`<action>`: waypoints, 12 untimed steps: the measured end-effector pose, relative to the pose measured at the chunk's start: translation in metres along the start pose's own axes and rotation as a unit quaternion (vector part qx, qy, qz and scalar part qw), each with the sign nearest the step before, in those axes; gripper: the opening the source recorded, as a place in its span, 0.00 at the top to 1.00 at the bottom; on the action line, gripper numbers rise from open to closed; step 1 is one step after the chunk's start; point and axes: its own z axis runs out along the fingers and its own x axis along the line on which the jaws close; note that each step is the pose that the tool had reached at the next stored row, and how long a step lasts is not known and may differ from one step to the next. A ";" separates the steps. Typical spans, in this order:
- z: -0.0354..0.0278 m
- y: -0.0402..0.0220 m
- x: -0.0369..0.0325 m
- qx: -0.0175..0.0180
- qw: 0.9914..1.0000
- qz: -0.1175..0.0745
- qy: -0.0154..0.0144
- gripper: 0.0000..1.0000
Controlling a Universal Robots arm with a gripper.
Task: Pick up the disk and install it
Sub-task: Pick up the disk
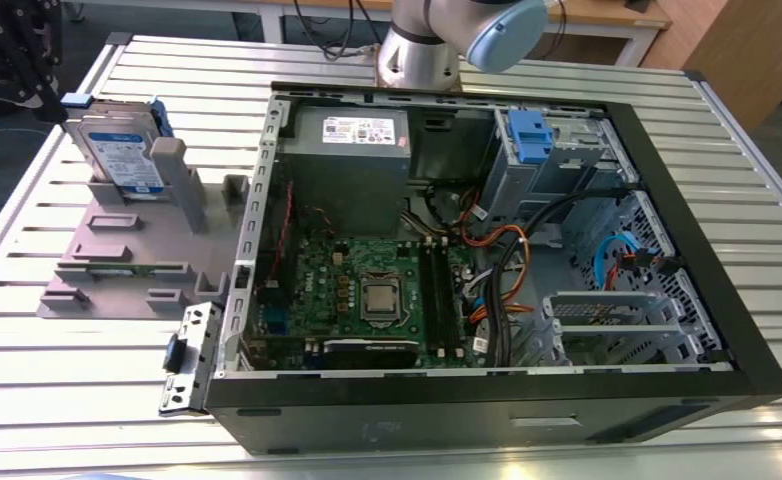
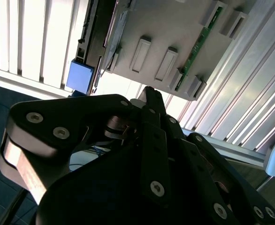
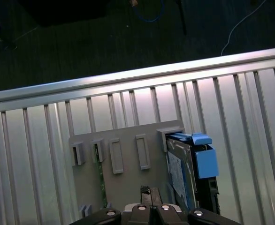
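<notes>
The disk [image 1: 115, 150] stands upright on edge at the far end of a grey fixture [image 1: 111, 255], on the exterior view's left, beside the open computer case [image 1: 658, 180]. Its white-and-blue label and blue bracket [image 3: 204, 161] show in the first wrist view. In the second wrist view I see the disk edge-on, with the bracket's blue end [image 2: 80, 76]. My gripper [image 3: 151, 193] hangs above the fixture [image 3: 128, 180], apart from the disk. Its black fingers [image 2: 149, 96] are together and hold nothing.
A green memory stick [image 1: 131, 268] sits in the fixture's near slots. Inside the case are a grey power supply [image 1: 351, 130], the motherboard [image 1: 371, 295] and a blue-latched drive bay [image 1: 531, 135]. My black gripper hangs at the slatted table's far left corner.
</notes>
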 end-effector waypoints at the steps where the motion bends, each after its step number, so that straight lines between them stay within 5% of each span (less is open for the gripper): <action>1: 0.0000 0.0000 0.0000 0.000 1.000 0.000 0.000 0.89; 12: 0.0000 0.0000 0.0000 0.000 1.000 -0.004 0.000 0.89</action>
